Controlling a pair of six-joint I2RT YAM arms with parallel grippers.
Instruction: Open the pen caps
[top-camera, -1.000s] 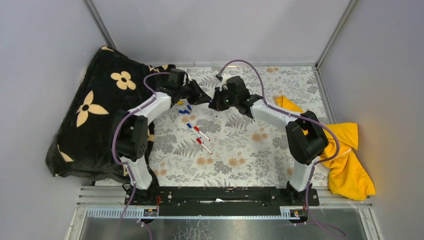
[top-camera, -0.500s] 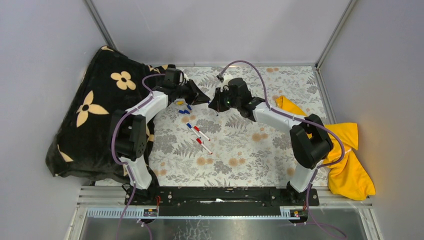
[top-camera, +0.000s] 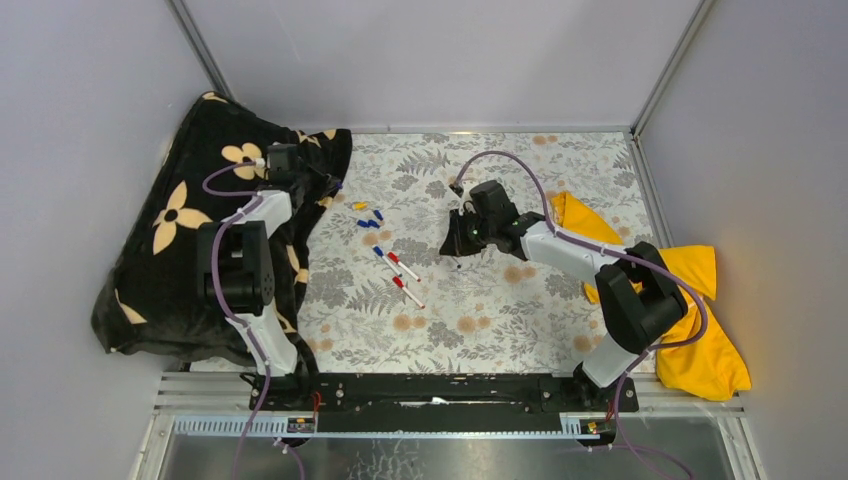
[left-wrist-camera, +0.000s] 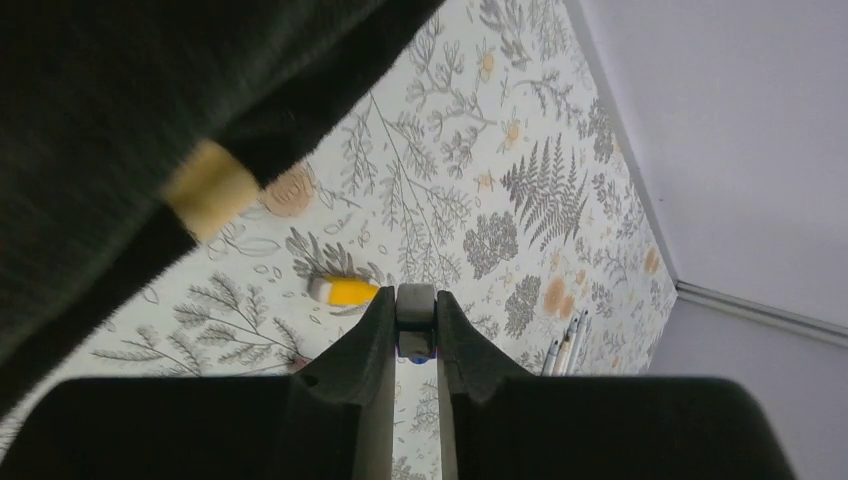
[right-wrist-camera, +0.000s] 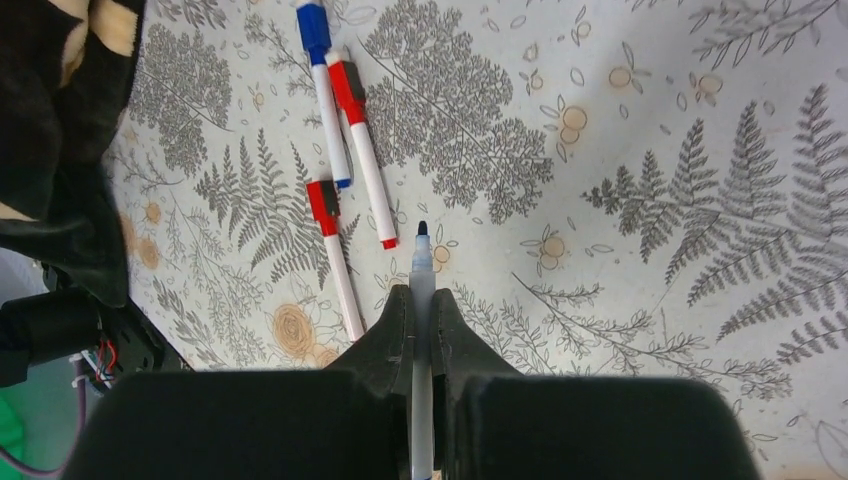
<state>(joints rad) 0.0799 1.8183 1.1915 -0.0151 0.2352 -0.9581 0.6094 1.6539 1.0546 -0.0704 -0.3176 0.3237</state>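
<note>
Top view: since a second ago the arms have drawn apart. The left gripper (top-camera: 322, 183) is now over the black blanket (top-camera: 170, 260), and the right gripper (top-camera: 456, 246) is near three capped pens (top-camera: 396, 270) on the floral cloth (top-camera: 520, 320).

Left wrist: its fingers (left-wrist-camera: 375, 330) pinch a light, slippery cap (left-wrist-camera: 415, 308), and a yellow cap (left-wrist-camera: 345, 291) lies just beyond.

Right wrist: its fingers (right-wrist-camera: 396, 322) clamp a stiff uncapped pen (right-wrist-camera: 422, 268) by the barrel. The remaining caps probably want gripping at the coloured end.

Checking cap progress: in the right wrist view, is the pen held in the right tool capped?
No: the pen clamped in the right tool shows a bare dark tip, with no cap over it.
</note>
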